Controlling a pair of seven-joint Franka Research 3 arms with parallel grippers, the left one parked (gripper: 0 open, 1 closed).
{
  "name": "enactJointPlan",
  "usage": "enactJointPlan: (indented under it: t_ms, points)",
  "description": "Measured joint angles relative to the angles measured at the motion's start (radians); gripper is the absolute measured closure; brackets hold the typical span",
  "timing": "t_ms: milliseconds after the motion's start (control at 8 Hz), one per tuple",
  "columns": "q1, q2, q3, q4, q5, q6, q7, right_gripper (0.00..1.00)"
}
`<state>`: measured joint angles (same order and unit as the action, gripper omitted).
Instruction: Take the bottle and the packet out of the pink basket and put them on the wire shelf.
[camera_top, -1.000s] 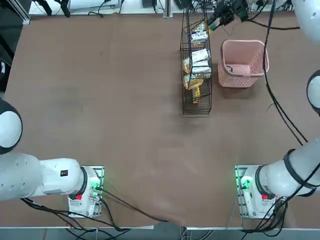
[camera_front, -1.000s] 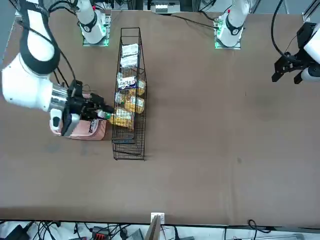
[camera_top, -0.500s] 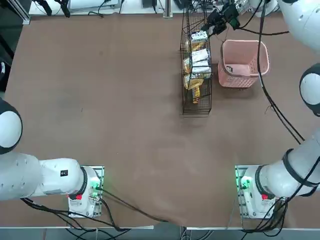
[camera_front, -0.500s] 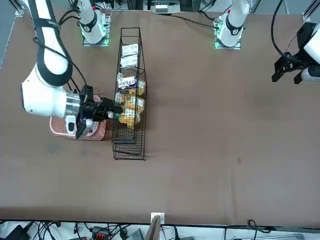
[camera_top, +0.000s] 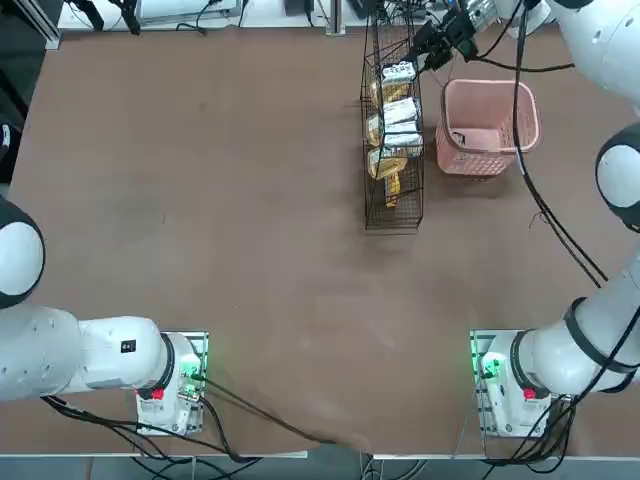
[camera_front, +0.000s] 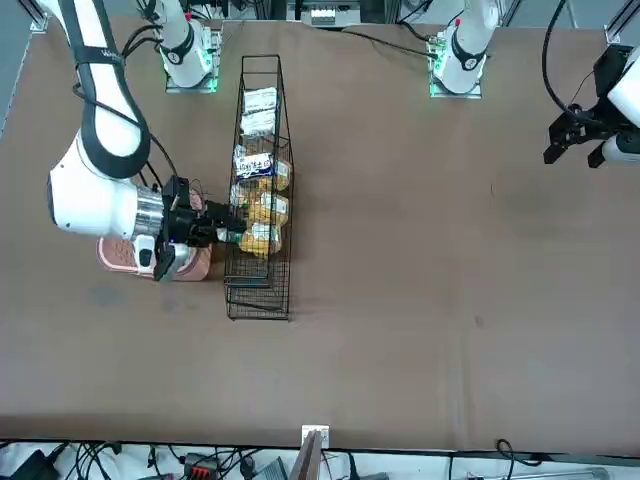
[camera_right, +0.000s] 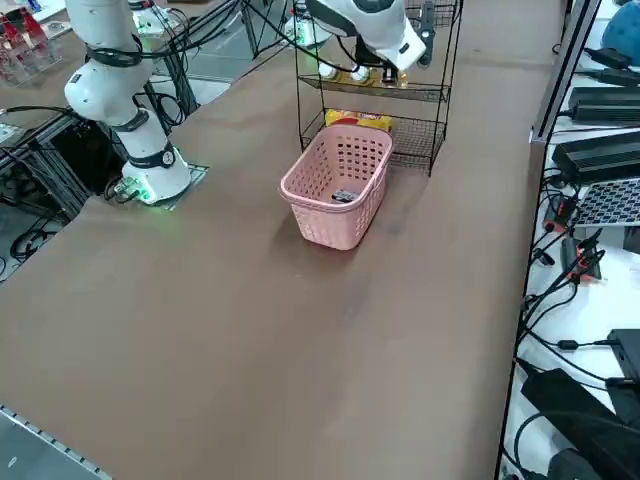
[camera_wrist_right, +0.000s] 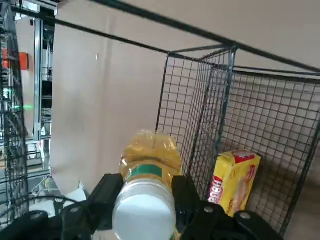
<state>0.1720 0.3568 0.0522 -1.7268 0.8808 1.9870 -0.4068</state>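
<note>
A robotics lab, with robot arms (camera_top: 125, 355), cables (camera_top: 560, 225) and metal framing (camera_front: 312, 450).

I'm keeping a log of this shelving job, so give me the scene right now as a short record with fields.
right gripper: at the wire shelf, shut on the bottle
bottle: amber liquid, white cap toward the wrist camera
packet: small, in the pink basket
other shelf goods: yellow packet on a lower tier
still to do: release bottle, shelve packet

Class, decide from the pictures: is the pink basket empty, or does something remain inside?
Not empty: the right side view shows a small packet lying inside the pink basket.
</note>
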Motion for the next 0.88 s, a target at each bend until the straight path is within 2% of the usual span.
enactJointPlan:
  t_ms: [875]
  points:
    - [0.005, 0.018, 0.010, 0.000, 0.000, 0.023, 0.001, 0.44]
